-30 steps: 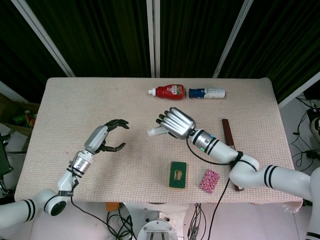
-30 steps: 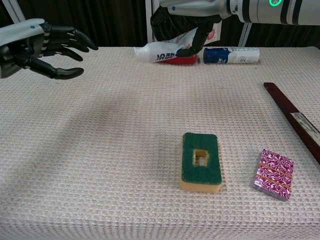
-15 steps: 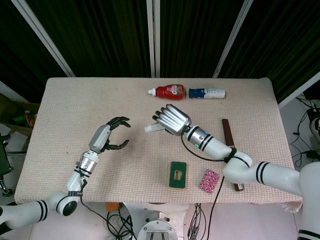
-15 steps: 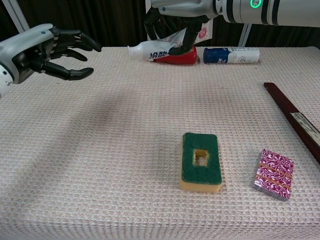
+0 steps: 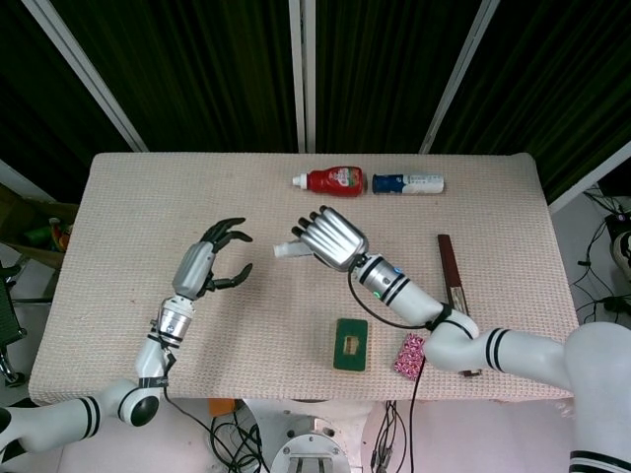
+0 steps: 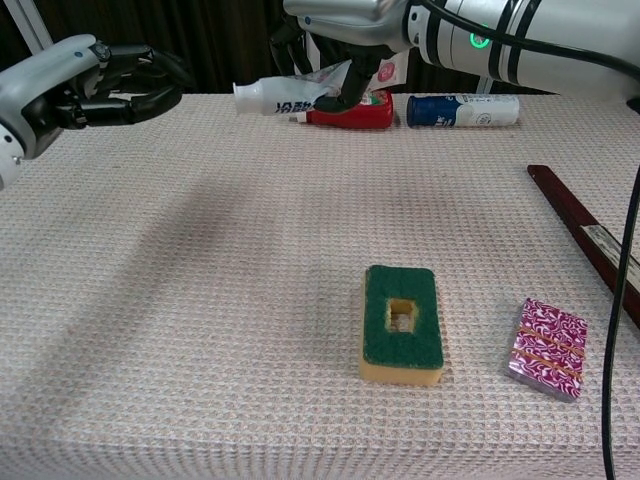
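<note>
Beige waffle-weave cloth covers the table (image 5: 128,197), the broadest surface under both arms, its texture a fine grid of small dimples. Beyond the right hand, at the far edge, a red squeeze bottle (image 5: 336,179) and a blue-and-white cylindrical bottle (image 5: 408,183) lie on their sides end to end; both are smooth plastic. Off to that hand's outer side lies a long, thin dark-brown strip (image 5: 452,271), flat and rigid-looking.

Silver-backed and black-fingered, the right hand (image 5: 329,236) is raised above the cloth and grips a white soft tube (image 6: 283,96) with blue print; the tube lies nearly level in its grasp, its capped end sticking out past the fingers toward the left hand. Fingers are wrapped around the tube's wider, crimped part.

Held apart from it, the left hand (image 5: 205,264) hovers with its dark fingers spread and curved, holding nothing; the tube's cap points its way with a clear gap between.

Nearer the robot than the right hand rests a rectangular sponge (image 6: 402,324), green scouring top on yellow foam, with a small square hole cut in its middle. Just beside the sponge lies a small pink-patterned packet (image 6: 546,347), flat and glossy.
</note>
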